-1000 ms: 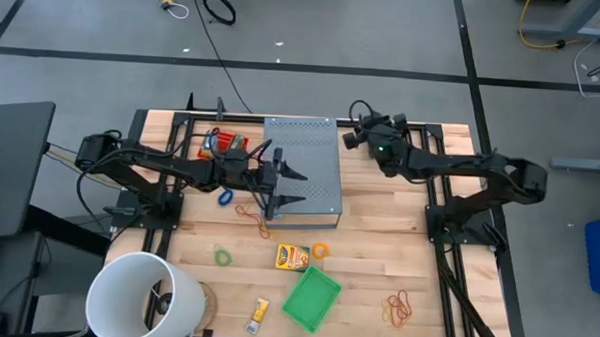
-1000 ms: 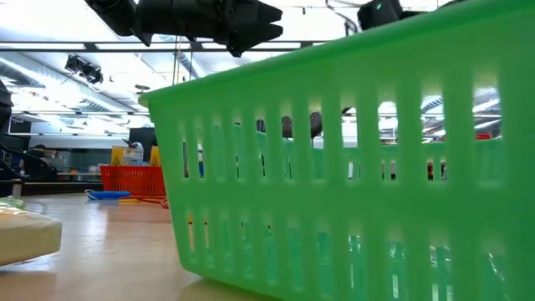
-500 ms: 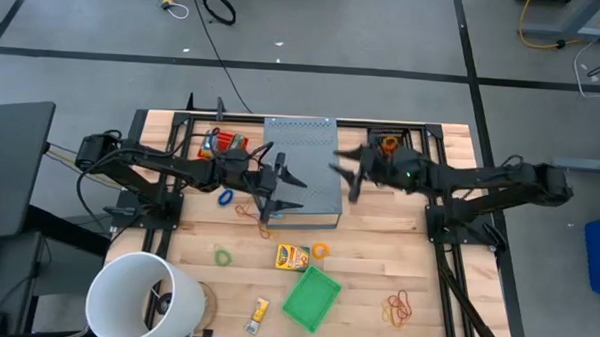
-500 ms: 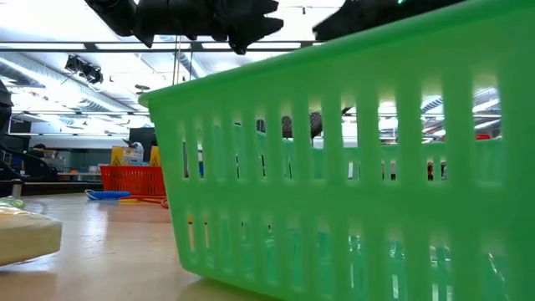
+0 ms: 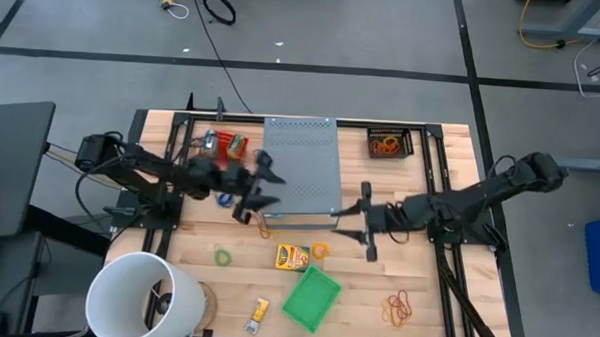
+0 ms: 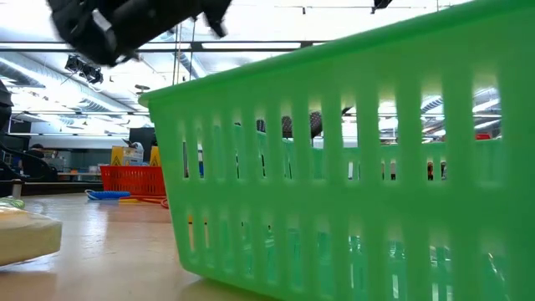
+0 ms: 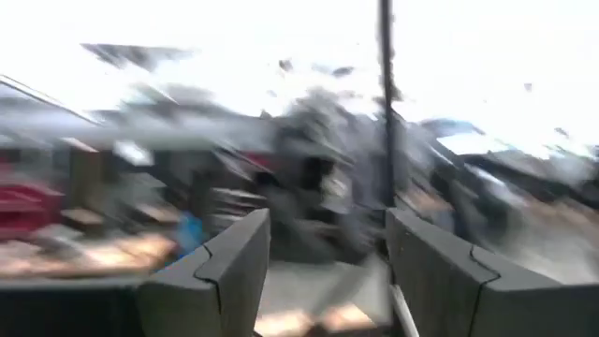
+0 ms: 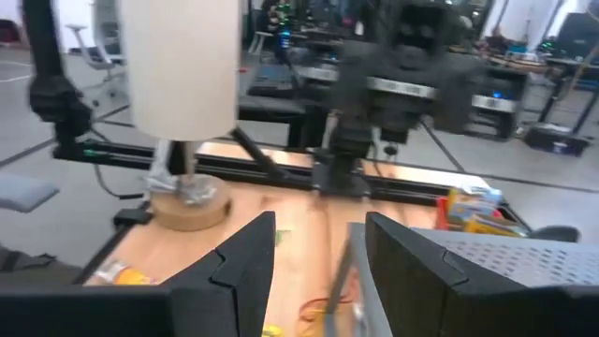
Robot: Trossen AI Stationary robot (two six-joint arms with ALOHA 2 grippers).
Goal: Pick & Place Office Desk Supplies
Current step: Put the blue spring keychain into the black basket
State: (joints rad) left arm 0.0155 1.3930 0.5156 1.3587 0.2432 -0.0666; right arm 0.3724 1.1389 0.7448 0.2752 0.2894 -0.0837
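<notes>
Left gripper (image 5: pixel 254 187): above the counter (image 5: pixel 376 281), beside the grey perforated box (image 5: pixel 300 169); fingers spread, nothing between them. Right gripper (image 5: pixel 363 223): just off the box's near corner; fingers parted, bare. Supplies: yellow-orange packet (image 5: pixel 292 255) with orange band (image 5: pixel 320 250) beside it, near the green basket (image 5: pixel 311 297); green band (image 5: pixel 223 256); blue band (image 5: pixel 225 197); red-orange bands (image 5: pixel 399 308); small black crate (image 5: pixel 389 144) holding orange bands. White bucket (image 5: pixel 140 298) at one corner.
</notes>
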